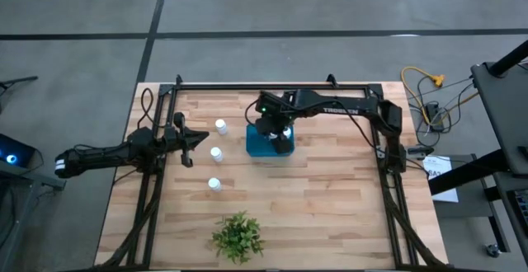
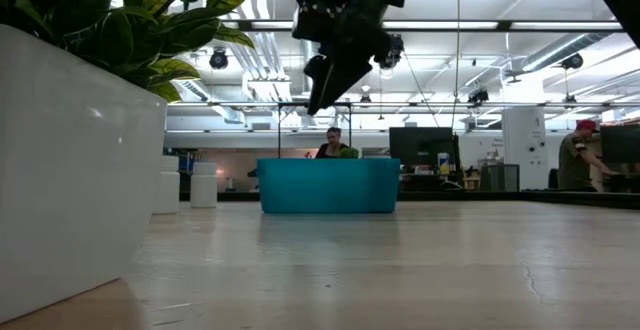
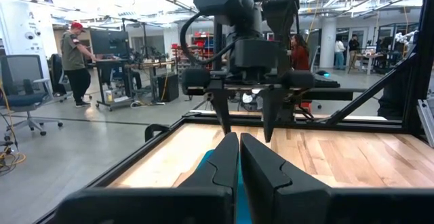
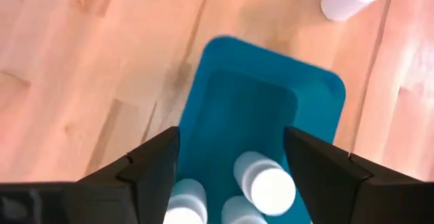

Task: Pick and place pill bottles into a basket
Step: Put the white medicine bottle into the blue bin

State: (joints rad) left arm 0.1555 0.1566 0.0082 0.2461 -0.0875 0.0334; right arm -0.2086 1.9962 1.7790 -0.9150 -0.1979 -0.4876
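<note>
Fingers spread and holding nothing, the right gripper (image 4: 230,159) hangs directly above the teal basket (image 1: 266,147), its arm reaching in from the table's right edge; the left gripper (image 1: 194,141) waits at the table's left side, fingers (image 3: 224,157) nearly together, pointed toward the basket. Three white pill bottles (image 4: 263,180) lie inside the basket, two of them cut off by the right wrist view's edge; three more pill bottles (image 1: 216,153) stand in a loose column on the wooden table (image 1: 330,198), between the left gripper and the basket; a leafy green plant (image 1: 238,236) sits near the front edge.
</note>
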